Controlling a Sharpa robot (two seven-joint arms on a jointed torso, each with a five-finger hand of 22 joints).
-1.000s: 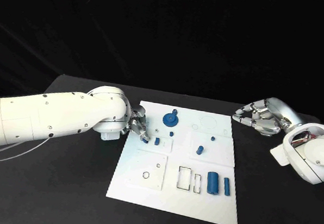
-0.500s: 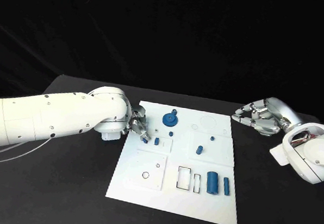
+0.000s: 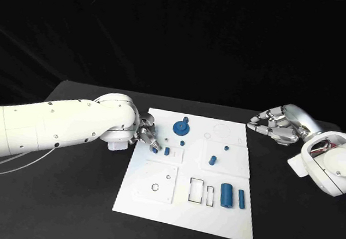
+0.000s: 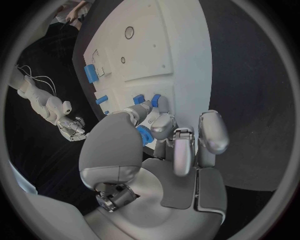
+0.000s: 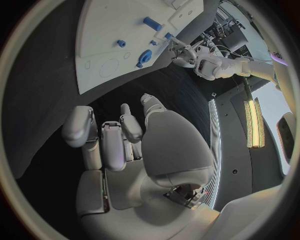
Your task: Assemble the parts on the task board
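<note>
Here the left hand [image 3: 148, 135] pinches a small blue part [image 4: 144, 135] over the task board [image 3: 185, 208]; the right hand [image 3: 275, 124], fingers curled on nothing, hovers beside it

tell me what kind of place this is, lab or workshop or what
Most likely a robotics test lab: a white task board with small blue parts lies on a black table, all against a black backdrop.
</note>
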